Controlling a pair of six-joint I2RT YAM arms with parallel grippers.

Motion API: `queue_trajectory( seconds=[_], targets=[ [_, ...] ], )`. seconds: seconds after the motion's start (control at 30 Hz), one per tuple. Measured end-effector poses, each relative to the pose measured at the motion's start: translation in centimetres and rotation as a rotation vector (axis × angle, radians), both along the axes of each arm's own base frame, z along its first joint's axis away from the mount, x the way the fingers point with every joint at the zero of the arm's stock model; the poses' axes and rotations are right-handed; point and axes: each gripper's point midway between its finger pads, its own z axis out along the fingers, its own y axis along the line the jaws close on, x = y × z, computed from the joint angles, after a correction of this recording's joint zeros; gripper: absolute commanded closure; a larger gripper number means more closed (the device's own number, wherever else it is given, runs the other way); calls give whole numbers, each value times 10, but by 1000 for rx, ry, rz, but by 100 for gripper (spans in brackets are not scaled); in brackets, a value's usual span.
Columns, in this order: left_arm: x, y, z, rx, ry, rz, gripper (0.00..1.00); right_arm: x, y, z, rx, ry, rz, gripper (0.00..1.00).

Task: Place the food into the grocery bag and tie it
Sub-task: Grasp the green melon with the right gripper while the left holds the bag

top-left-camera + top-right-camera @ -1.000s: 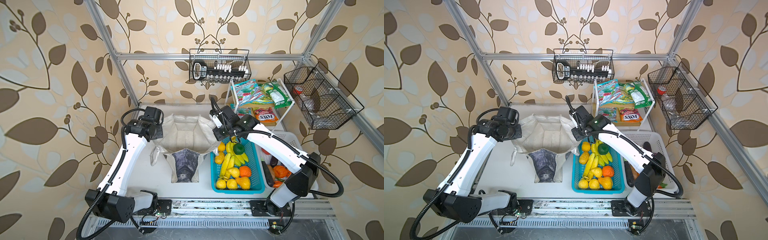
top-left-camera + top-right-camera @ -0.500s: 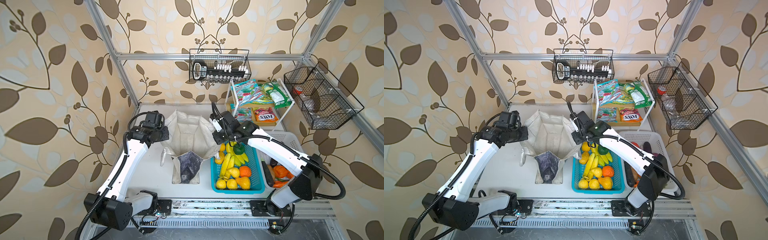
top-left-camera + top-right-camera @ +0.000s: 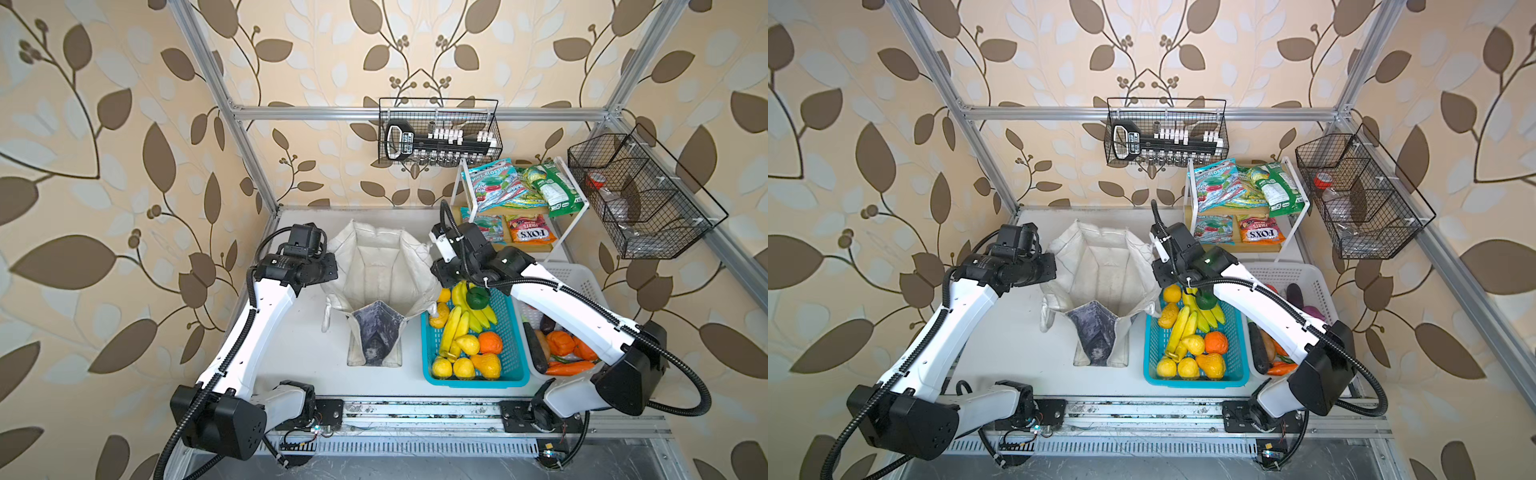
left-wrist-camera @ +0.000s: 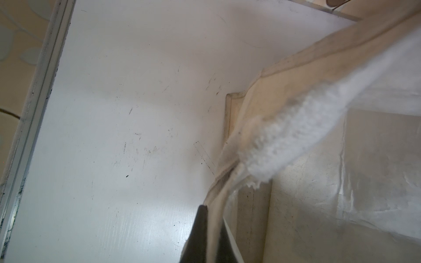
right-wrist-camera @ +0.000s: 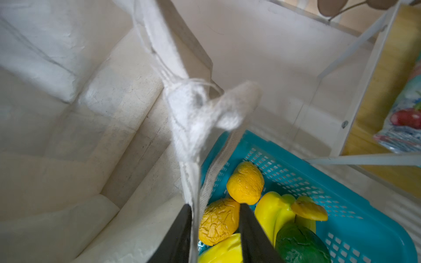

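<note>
The grocery bag stands open in the middle of the table, off-white with a dark print on its near side. My left gripper is shut on the bag's pale strap at its left rim. At the bag's right rim, my right gripper is open. A loose strap hangs between its jaws, against one finger. Toy fruit, a green round one, bananas and a pear, lies in the turquoise basket. Snack packets lie on the white shelf.
A white basket of toy vegetables sits right of the turquoise one, under my right arm. The orange FOX'S packet lies on the shelf's lower level. Black wire baskets hang on the back and right walls.
My right gripper has opened and let go of the bag's strap. My left gripper has carried its side of the bag to the right, so the bag's mouth is narrower.
</note>
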Motion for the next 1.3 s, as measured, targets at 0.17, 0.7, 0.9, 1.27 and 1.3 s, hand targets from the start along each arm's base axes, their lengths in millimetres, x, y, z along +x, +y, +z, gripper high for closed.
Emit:
queue_trajectory(
  seconds=[0.17, 0.7, 0.9, 1.27, 1.3],
  targets=[
    [0, -3, -2, -16, 2, -11, 100, -17, 5, 20, 61, -64, 34, 9],
    [0, -7, -2, -57, -8, -28, 100, -51, -104, 31, 214, -164, -198, 0],
    [0, -9, -4, -64, -9, -32, 100, -45, -117, -18, 173, -75, -271, 0],
    [-1, -12, -4, -79, -18, -45, 100, -14, -142, -93, 73, 40, -415, 0],
    [-1, -12, -4, -80, -19, -46, 100, -15, -143, -98, 67, 47, -418, 0]
  ],
)
